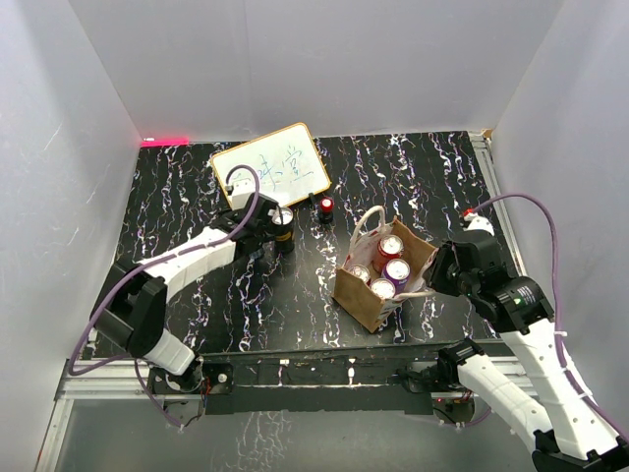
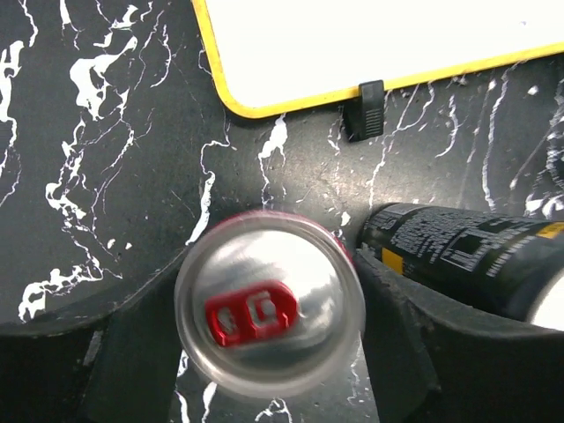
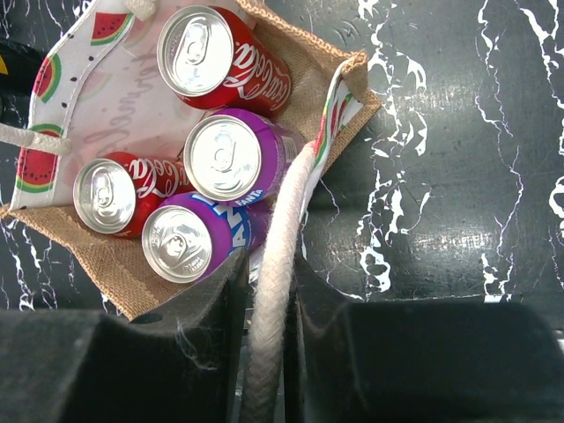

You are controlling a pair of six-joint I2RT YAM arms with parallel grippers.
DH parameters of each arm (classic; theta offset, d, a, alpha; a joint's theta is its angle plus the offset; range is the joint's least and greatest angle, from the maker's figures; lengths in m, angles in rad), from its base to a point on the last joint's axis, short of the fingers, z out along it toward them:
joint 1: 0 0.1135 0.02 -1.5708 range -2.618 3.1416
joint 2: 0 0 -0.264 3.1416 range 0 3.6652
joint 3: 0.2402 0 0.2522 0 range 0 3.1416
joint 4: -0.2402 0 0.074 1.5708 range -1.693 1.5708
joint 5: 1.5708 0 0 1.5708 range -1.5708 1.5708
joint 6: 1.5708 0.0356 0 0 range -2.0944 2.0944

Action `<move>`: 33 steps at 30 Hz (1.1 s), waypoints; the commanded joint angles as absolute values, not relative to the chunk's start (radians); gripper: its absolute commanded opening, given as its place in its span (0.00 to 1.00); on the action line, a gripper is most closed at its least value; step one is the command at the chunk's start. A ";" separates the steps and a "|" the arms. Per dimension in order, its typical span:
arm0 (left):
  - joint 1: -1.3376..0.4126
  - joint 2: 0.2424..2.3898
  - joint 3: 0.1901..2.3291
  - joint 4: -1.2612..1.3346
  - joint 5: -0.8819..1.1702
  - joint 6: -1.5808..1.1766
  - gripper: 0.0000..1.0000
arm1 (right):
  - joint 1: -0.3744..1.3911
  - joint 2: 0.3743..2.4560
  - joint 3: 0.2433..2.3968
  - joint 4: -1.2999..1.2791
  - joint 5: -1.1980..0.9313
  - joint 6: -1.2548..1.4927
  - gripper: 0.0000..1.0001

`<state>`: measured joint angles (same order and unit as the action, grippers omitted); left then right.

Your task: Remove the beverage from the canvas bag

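Canvas bag (image 1: 366,300) stands open on the table (image 1: 197,197), four cans (image 3: 222,157) upright inside. Right end effector (image 3: 271,264), at the bag's right rim, pinches its white cord handle (image 3: 295,189). Left of the bag, left end effector (image 2: 269,295) straddles a red-tabbed can (image 2: 264,256); whether it grips cannot be told.

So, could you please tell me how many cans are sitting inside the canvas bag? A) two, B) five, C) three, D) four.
D: the right wrist view looks down into the canvas bag and shows four can tops: a red Coca-Cola can, a second red can, a purple Fanta can and a second purple can.
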<state>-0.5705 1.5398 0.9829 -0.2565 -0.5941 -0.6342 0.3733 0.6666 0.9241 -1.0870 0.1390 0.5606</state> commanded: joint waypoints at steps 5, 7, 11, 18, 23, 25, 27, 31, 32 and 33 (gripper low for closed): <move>-0.563 1.391 0.979 -0.261 -0.601 -0.611 0.82 | 0.379 0.643 0.926 -1.035 0.189 0.598 0.25; -0.564 1.374 0.989 -0.297 -0.602 -0.636 0.82 | 0.379 0.647 0.926 -1.036 0.189 0.599 0.25; -0.564 1.254 1.021 -0.413 -0.562 -0.705 0.82 | 0.380 0.643 0.922 -1.037 0.182 0.602 0.25; -0.565 1.046 1.025 -0.470 -0.186 -0.756 0.81 | 0.379 0.667 0.901 -1.027 0.159 0.610 0.25; -0.567 0.994 1.027 -0.357 0.132 -0.735 0.82 | 0.379 0.706 0.879 -1.018 0.151 0.625 0.25; -0.569 1.010 1.075 -0.349 0.199 -0.709 0.81 | 0.380 0.719 0.874 -1.025 0.155 0.641 0.25; -0.577 1.047 1.133 -0.346 0.253 -0.677 0.81 | 0.379 0.725 0.878 -1.041 0.169 0.659 0.25; -0.654 1.136 1.229 -0.307 0.308 -0.614 0.80 | 0.380 0.705 0.888 -1.074 0.186 0.672 0.25; -0.698 1.160 1.252 -0.302 0.291 -0.601 0.81 | 0.379 0.696 0.890 -1.078 0.189 0.672 0.25; -0.746 1.186 1.274 -0.301 0.266 -0.564 0.81 | 0.380 0.689 0.892 -1.082 0.190 0.673 0.25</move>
